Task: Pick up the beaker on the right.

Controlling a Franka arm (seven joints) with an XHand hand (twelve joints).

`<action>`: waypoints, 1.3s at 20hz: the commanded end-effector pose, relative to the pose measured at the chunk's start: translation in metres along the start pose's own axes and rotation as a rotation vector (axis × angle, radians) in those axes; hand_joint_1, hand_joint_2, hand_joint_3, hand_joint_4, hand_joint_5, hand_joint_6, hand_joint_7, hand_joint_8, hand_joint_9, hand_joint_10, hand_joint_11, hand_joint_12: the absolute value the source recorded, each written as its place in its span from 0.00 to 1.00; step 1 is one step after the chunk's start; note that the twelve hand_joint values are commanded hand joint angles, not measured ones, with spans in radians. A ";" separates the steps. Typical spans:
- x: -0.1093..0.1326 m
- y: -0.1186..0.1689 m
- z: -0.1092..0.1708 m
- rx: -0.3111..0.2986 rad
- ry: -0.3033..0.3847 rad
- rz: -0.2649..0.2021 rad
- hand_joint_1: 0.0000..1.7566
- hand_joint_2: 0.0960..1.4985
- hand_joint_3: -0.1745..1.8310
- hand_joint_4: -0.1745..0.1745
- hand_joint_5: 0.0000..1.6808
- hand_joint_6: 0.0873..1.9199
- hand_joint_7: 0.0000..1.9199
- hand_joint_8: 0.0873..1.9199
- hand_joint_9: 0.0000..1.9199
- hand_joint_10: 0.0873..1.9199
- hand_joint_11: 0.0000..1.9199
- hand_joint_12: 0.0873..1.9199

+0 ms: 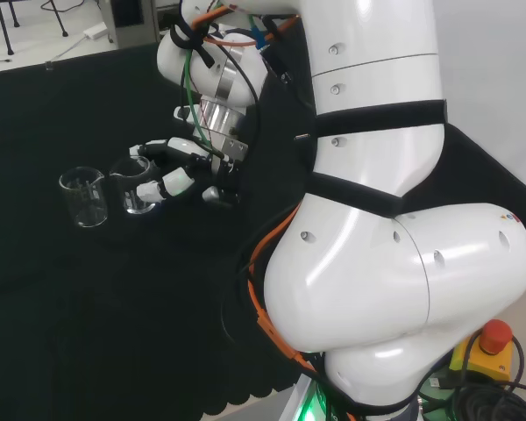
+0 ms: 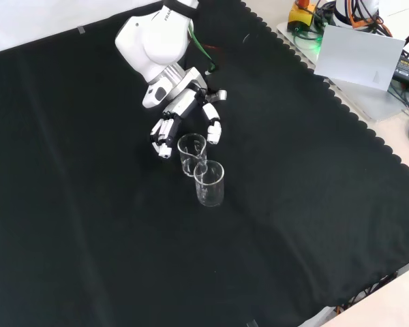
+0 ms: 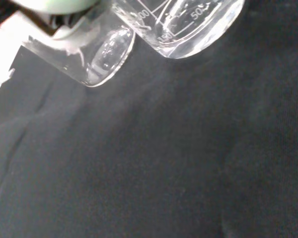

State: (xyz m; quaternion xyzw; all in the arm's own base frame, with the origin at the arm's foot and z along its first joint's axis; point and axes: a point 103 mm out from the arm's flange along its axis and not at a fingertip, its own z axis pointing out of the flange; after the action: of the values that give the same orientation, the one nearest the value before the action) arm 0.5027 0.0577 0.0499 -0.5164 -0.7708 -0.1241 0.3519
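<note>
Two small clear glass beakers stand upright and close together on the table with the black cloth (image 2: 88,225). In the head view, the right clear glass beaker (image 1: 137,185) sits between the fingers (image 1: 177,183) of the black and white hand (image 1: 188,167). The fingers bend around this beaker, one on each side, but I cannot tell if they touch it. The other clear glass beaker (image 1: 83,196) stands just beside it, on its left in that view. Both beakers rest on the cloth.
</note>
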 end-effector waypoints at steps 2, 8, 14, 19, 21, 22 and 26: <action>0.001 0.003 0.005 -0.015 0.030 -0.010 0.47 0.26 0.42 0.40 0.21 0.00 0.15 0.26 0.20 0.29 0.00 0.58; 0.005 0.008 0.006 -0.022 0.064 -0.026 0.47 0.26 0.42 0.40 0.21 0.00 0.14 0.25 0.18 0.28 0.00 0.59; 0.009 0.012 0.012 -0.033 0.113 -0.031 0.46 0.25 0.41 0.39 0.20 0.00 0.13 0.25 0.18 0.28 0.00 0.59; 0.011 0.015 0.018 -0.037 0.129 -0.034 0.47 0.26 0.41 0.39 0.20 0.00 0.13 0.25 0.18 0.28 0.00 0.59; 0.012 0.018 0.019 -0.038 0.135 -0.036 0.48 0.26 0.41 0.39 0.21 0.00 0.13 0.25 0.18 0.28 0.00 0.59; 0.013 0.019 0.019 -0.041 0.137 -0.039 0.48 0.26 0.41 0.39 0.21 0.00 0.13 0.25 0.18 0.28 0.00 0.59; 0.018 0.021 0.020 -0.059 0.142 -0.051 0.49 0.26 0.40 0.39 0.21 0.00 0.13 0.25 0.18 0.28 0.00 0.59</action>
State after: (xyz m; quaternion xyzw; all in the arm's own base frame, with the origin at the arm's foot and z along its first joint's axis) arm 0.5082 0.0860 0.0424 -0.4987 -0.7525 -0.1829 0.3894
